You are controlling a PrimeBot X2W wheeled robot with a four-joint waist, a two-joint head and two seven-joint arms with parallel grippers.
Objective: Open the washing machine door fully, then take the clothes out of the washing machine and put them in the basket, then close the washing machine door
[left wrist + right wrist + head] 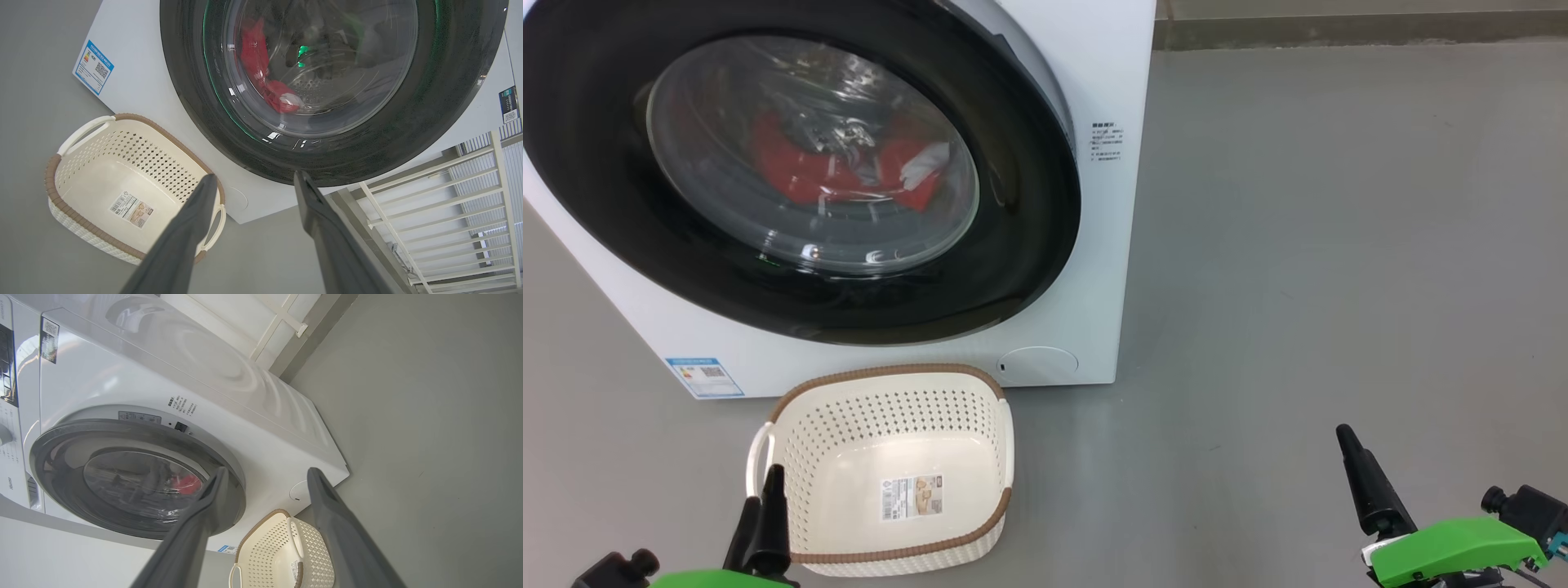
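Washing machine door [1029, 204]: shut, clothes [800, 175] behind it.
Basket [890, 408]: before the washing machine [1094, 65].
Left gripper [255, 175], right gripper [268, 469]: jaws apart, empty.

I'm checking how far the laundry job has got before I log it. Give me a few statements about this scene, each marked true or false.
1. The clothes lie in the basket. False: they are inside the washing machine, seen through the door glass; the basket holds a paper label.
2. The left end effector and the right end effector are both open and empty. True.
3. The basket stands on the floor in front of the washing machine. True.
4. The washing machine door is swung fully open. False: it covers the drum opening.
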